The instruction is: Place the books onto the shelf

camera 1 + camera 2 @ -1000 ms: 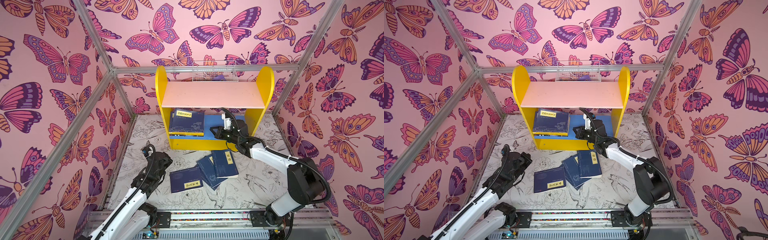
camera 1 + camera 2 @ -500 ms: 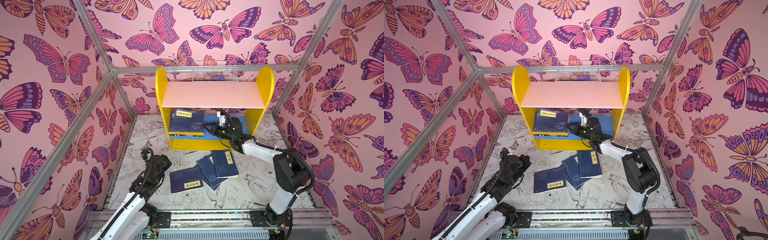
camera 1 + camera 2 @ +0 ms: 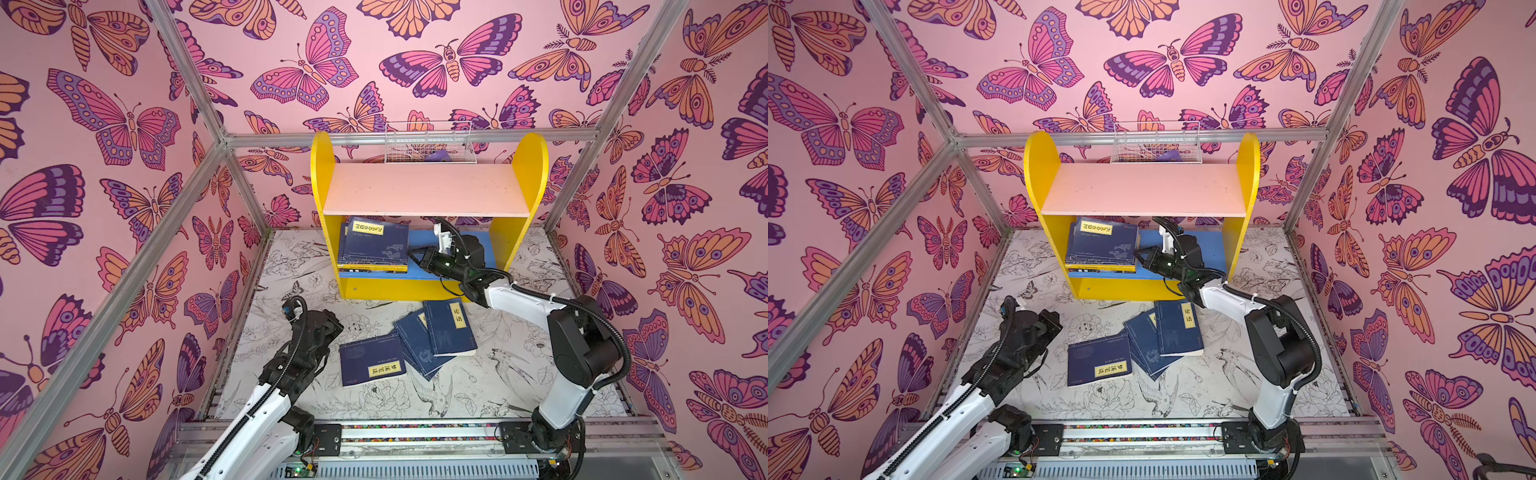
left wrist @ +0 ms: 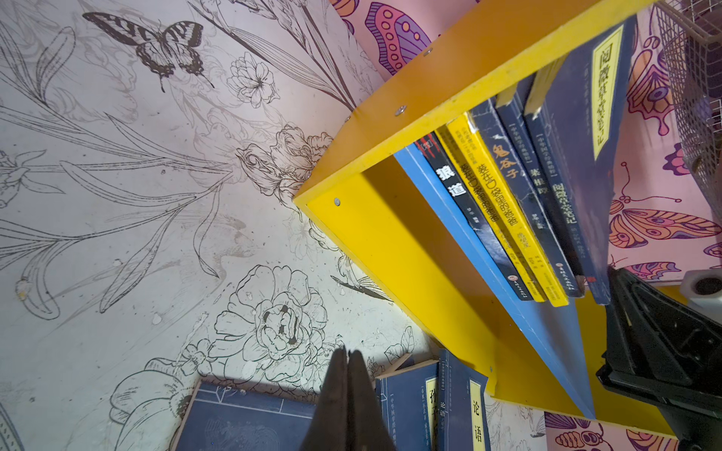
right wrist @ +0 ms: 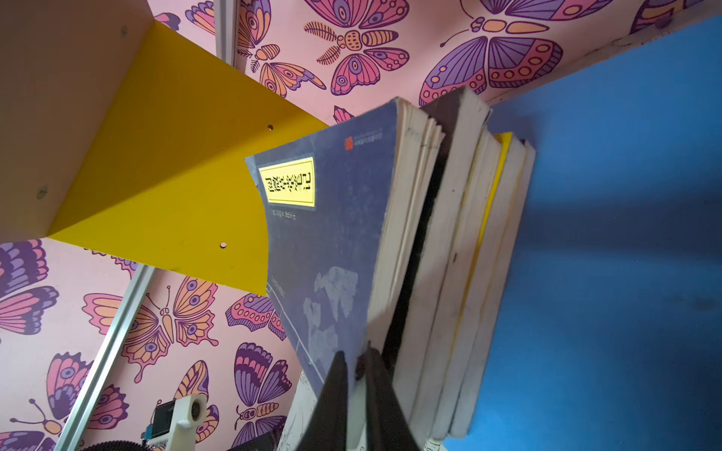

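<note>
The shelf [image 3: 424, 189] [image 3: 1142, 187] stands at the back, its pink upper board bare. A stack of books [image 3: 374, 245] [image 3: 1100, 245] lies flat on the left of its blue lower board [image 5: 625, 234]. My right gripper [image 3: 413, 255] [image 3: 1138, 255] [image 5: 353, 359] reaches in from the right. Its fingers are slightly open at the stack's right edge, holding no book. Three navy books [image 3: 372, 365] [image 3: 415, 349] [image 3: 451, 328] lie overlapping on the floor. My left gripper [image 3: 332, 332] [image 4: 347, 353] hangs shut and empty just left of them.
A white wire basket [image 3: 430, 143] sits behind the shelf, against the back wall. Butterfly-patterned walls and metal frame bars enclose the floor. The right half of the blue lower board is bare. In the left wrist view, the shelved books' spines [image 4: 508, 203] show beside the yellow side panel [image 4: 390, 254].
My right gripper has slid left along the lower board to the stack's right edge. The left arm has shifted slightly toward the front.
</note>
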`<action>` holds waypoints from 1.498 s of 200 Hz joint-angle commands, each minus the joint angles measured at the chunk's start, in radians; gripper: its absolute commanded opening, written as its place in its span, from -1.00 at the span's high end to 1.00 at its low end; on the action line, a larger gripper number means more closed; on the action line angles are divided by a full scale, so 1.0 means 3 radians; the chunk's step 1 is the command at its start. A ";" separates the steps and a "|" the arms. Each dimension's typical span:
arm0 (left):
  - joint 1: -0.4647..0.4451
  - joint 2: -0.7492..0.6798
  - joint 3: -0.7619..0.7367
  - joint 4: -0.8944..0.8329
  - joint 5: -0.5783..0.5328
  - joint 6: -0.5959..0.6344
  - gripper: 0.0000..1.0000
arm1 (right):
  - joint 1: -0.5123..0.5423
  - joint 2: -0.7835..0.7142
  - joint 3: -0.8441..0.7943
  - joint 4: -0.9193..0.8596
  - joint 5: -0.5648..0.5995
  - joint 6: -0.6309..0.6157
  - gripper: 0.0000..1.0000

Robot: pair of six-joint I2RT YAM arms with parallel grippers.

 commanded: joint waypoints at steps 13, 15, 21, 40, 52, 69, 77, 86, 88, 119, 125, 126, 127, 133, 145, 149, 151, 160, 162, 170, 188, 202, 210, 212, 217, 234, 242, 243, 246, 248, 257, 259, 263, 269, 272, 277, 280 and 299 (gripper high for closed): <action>0.0014 -0.0020 -0.0050 -0.0108 0.0025 -0.0004 1.00 | 0.0011 -0.0083 0.0028 -0.0097 0.0041 -0.0086 0.70; 0.0014 -0.0021 -0.0050 -0.0109 0.0026 -0.0003 1.00 | 0.0013 -0.0079 0.0030 -0.0097 0.0039 -0.0088 0.70; 0.0014 -0.0023 -0.0050 -0.0107 0.0021 -0.0005 1.00 | 0.0017 -0.0072 0.0043 -0.0102 0.0037 -0.0091 0.70; 0.0014 -0.0021 -0.0050 -0.0107 0.0026 -0.0003 1.00 | 0.0024 -0.0054 0.0076 -0.0096 0.0007 -0.0103 0.73; 0.0014 -0.0016 -0.0054 -0.0108 0.0026 -0.0009 1.00 | 0.0030 -0.0041 0.0091 -0.0092 0.0004 -0.0110 0.76; 0.0014 -0.0011 -0.0057 -0.0108 0.0030 -0.0013 1.00 | 0.0034 -0.0033 0.0124 -0.0095 -0.0003 -0.0113 0.80; 0.0014 0.0002 -0.0052 -0.0110 0.0035 -0.0018 1.00 | 0.0038 -0.0022 0.0139 -0.0093 -0.0003 -0.0109 0.81; 0.0015 0.0012 -0.0056 -0.0103 0.0041 -0.0019 1.00 | 0.0045 -0.0015 0.0168 -0.0095 -0.0003 -0.0106 0.81; 0.0014 0.0011 -0.0055 -0.0099 0.0041 -0.0019 1.00 | 0.0047 -0.0015 0.0173 -0.0093 -0.0007 -0.0106 0.82; 0.0014 0.0035 -0.0055 -0.0093 0.0057 -0.0021 1.00 | 0.0066 0.0051 0.0285 -0.0102 -0.0016 -0.0120 0.82; 0.0014 0.0036 -0.0057 -0.0092 0.0062 -0.0018 1.00 | 0.0062 0.0069 0.0321 -0.0122 -0.0016 -0.0121 0.82; 0.0014 0.0035 -0.0059 -0.0090 0.0062 -0.0020 1.00 | 0.0063 0.0070 0.0326 -0.0128 -0.0015 -0.0124 0.82; 0.0014 0.0038 -0.0057 -0.0089 0.0062 -0.0022 1.00 | 0.0064 0.0071 0.0332 -0.0128 -0.0014 -0.0125 0.82; 0.0014 0.0037 -0.0060 -0.0086 0.0062 -0.0022 1.00 | 0.0066 0.0089 0.0360 -0.0133 -0.0022 -0.0126 0.83; 0.0014 0.0042 -0.0064 -0.0079 0.0064 -0.0021 1.00 | 0.0070 0.0119 0.0416 -0.0137 -0.0026 -0.0126 0.83; 0.0014 0.0044 -0.0070 -0.0079 0.0066 -0.0022 1.00 | 0.0070 0.0137 0.0432 -0.0137 -0.0029 -0.0130 0.83; 0.0014 0.0041 -0.0073 -0.0080 0.0067 -0.0021 1.00 | 0.0074 0.0140 0.0443 -0.0138 -0.0029 -0.0130 0.83; 0.0014 0.0043 -0.0079 -0.0078 0.0067 -0.0023 1.00 | 0.0077 0.0158 0.0479 -0.0158 -0.0029 -0.0136 0.83; 0.0014 0.0042 -0.0083 -0.0075 0.0067 -0.0027 1.00 | 0.0079 0.0161 0.0486 -0.0158 -0.0025 -0.0137 0.83; 0.0014 0.0045 -0.0088 -0.0074 0.0072 -0.0028 1.00 | 0.0084 0.0174 0.0507 -0.0163 -0.0024 -0.0140 0.83; 0.0014 0.0037 -0.0105 -0.0069 0.0072 -0.0029 1.00 | 0.0090 0.0201 0.0540 -0.0156 -0.0015 -0.0125 0.83; 0.0014 0.0044 -0.0111 -0.0070 0.0072 -0.0028 1.00 | 0.0098 0.0221 0.0547 -0.0127 -0.0022 -0.0110 0.83; 0.0014 0.0044 -0.0114 -0.0071 0.0072 -0.0023 1.00 | 0.0100 0.0221 0.0556 -0.0115 -0.0026 -0.0108 0.82; 0.0014 0.0045 -0.0114 -0.0068 0.0072 -0.0023 1.00 | 0.0100 0.0220 0.0555 -0.0113 -0.0020 -0.0109 0.82; 0.0014 0.0045 -0.0116 -0.0064 0.0072 -0.0023 1.00 | 0.0097 0.0217 0.0552 -0.0111 -0.0011 -0.0106 0.82; 0.0014 0.0052 -0.0111 -0.0058 0.0087 -0.0007 1.00 | 0.0100 0.0188 0.0552 -0.0115 0.0047 -0.0150 0.79; 0.0014 0.0060 -0.0102 -0.0058 0.0097 0.0007 1.00 | 0.0100 0.0164 0.0546 -0.0131 0.0088 -0.0188 0.75; 0.0014 0.0060 -0.0101 -0.0060 0.0097 0.0010 1.00 | 0.0100 0.0161 0.0547 -0.0135 0.0091 -0.0196 0.74; 0.0015 0.0061 -0.0098 -0.0062 0.0097 0.0016 1.00 | 0.0098 0.0148 0.0547 -0.0144 0.0110 -0.0217 0.73; 0.0014 0.0064 -0.0092 -0.0058 0.0101 0.0024 1.00 | 0.0096 0.0141 0.0547 -0.0153 0.0117 -0.0231 0.72; 0.0014 0.0071 -0.0082 -0.0062 0.0108 0.0047 1.00 | 0.0096 0.0099 0.0550 -0.0203 0.0176 -0.0297 0.69; 0.0014 0.0071 -0.0085 -0.0063 0.0112 0.0050 1.00 | 0.0095 0.0087 0.0548 -0.0213 0.0191 -0.0314 0.68; 0.0014 0.0072 -0.0081 -0.0063 0.0115 0.0060 1.00 | 0.0095 0.0064 0.0547 -0.0234 0.0220 -0.0348 0.66; 0.0014 0.0078 -0.0071 -0.0058 0.0125 0.0073 1.00 | 0.0095 0.0043 0.0544 -0.0268 0.0258 -0.0398 0.64; 0.0014 0.0084 -0.0066 -0.0062 0.0132 0.0077 1.00 | 0.0095 0.0024 0.0546 -0.0285 0.0276 -0.0421 0.62; 0.0014 0.0091 -0.0061 -0.0062 0.0137 0.0085 1.00 | 0.0091 -0.0011 0.0551 -0.0318 0.0315 -0.0461 0.59; 0.0014 0.0094 -0.0056 -0.0059 0.0142 0.0091 1.00 | 0.0094 -0.0022 0.0551 -0.0336 0.0334 -0.0487 0.56; 0.0014 0.0122 -0.0030 -0.0054 0.0176 0.0124 1.00 | 0.0090 -0.0125 0.0533 -0.0410 0.0461 -0.0616 0.41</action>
